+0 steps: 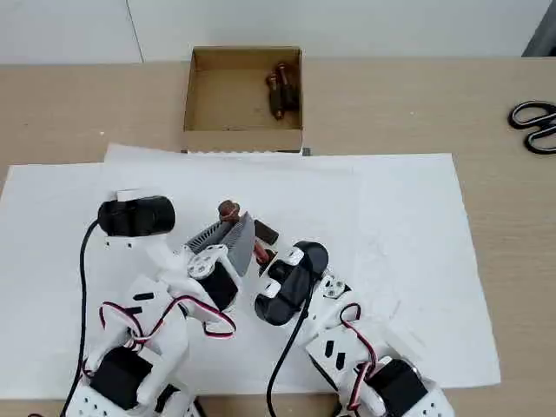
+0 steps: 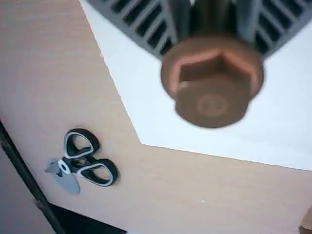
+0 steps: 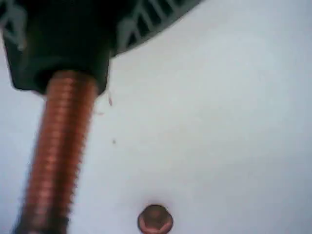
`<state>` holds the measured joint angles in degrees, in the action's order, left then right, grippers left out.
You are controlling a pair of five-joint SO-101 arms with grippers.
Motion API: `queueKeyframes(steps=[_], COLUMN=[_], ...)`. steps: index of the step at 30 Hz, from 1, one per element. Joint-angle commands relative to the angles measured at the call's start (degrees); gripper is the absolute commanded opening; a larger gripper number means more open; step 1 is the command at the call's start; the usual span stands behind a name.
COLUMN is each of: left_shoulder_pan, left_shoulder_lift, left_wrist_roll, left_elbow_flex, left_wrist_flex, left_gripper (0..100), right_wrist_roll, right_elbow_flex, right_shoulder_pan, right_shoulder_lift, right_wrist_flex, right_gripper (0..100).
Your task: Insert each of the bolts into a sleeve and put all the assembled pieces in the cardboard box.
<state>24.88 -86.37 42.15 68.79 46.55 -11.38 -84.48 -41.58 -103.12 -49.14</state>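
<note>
Bolt (image 1: 228,209) number one has a copper head and sits in the left gripper (image 1: 230,224). The grey fingers (image 2: 131,19) squeeze it tight on both sides, just behind the head. From above, this bolt is a little above the middle of the white paper (image 1: 391,261), toward 11 o'clock on the table (image 1: 434,95).

The right gripper (image 1: 263,246) is just beside it, at about 4 o'clock from the bolt's head. It is clamped on a black sleeve (image 3: 58,48). A copper thread (image 3: 58,161) sticks out of that sleeve.

A small copper head (image 3: 155,219) also shows over the paper in the right wrist view. I cannot tell if it is the same bolt.

The cardboard box (image 1: 243,139) stands at 12 o'clock, touching the far edge of the paper. Some finished pieces (image 1: 282,87) lie inside it, in the 2 o'clock corner.

A pair of scissors (image 1: 534,126) lies on the bare wood at about 2 o'clock, well apart from the arms.
</note>
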Motion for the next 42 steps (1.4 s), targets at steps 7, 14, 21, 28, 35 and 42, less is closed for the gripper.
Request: queueKeyframes(steps=[7, 14, 21, 28, 35, 42], left_shoulder_pan=[-0.88, 2.46, 3.34, 9.93, 12.75, 11.96], left_shoulder_lift=[-0.62, -0.79, -0.79, -0.79, -0.7, -0.7], left_wrist_roll=[-0.09, 0.0, 0.0, -3.08, -8.09, -13.36], left_elbow_flex=[-0.48, 1.36, 1.27, -0.48, -0.22, 0.84], left_wrist_flex=[-1.67, -1.67, 0.97, 9.32, 12.66, 12.75], left_gripper=[1, 1, 1, 1, 1, 12], right_wrist_roll=[-0.53, -2.37, -3.6, -3.69, -3.69, -3.69], right_elbow_flex=[1.05, 1.05, 1.05, 1.05, 0.97, 0.7], right_shoulder_pan=[-0.57, -0.66, -0.48, -0.31, -0.31, -0.31], right_shoulder_lift=[-0.66, -0.66, -0.66, -0.57, -0.57, -0.57], right_wrist_flex=[1.98, 4.7, 4.88, 10.07, 10.33, 9.98], right_gripper=[0.2, 0.2, 0.2, 0.2, 0.2, 0.2])
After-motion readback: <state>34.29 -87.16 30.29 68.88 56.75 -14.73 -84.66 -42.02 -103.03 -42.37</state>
